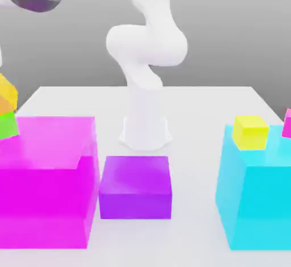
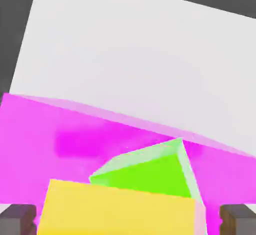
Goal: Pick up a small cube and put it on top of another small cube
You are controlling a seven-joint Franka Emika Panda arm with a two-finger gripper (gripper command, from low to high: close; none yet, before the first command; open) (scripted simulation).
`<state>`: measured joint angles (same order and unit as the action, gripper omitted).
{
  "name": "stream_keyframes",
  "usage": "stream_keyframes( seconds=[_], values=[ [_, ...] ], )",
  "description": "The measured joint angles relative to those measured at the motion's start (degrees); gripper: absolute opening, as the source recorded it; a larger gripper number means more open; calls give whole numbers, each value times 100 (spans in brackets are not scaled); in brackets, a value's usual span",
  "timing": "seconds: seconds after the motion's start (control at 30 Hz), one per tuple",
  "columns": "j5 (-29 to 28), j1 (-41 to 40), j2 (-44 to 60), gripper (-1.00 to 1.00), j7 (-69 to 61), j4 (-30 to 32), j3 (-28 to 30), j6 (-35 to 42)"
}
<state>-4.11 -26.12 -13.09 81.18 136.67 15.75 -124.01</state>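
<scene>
The warm-yellow small cube sits on top of the bright green small cube, at the exterior view's far left. The green cube rests on the big magenta block. In the hand view the yellow cube lies between the two dark fingers, with a small gap on each side. The green cube shows partly under and beyond it, on the magenta block. My gripper stands open around the yellow cube.
A low purple block lies in front of the arm's base. A big cyan block on the exterior view's right carries a lemon-yellow small cube and a pink small cube. White table surrounds them.
</scene>
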Motion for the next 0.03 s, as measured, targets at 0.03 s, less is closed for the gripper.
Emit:
stream_keyframes(
  seconds=[0.03],
  values=[
    [-13,4,-32,100,11,-53,0,86]
  ],
)
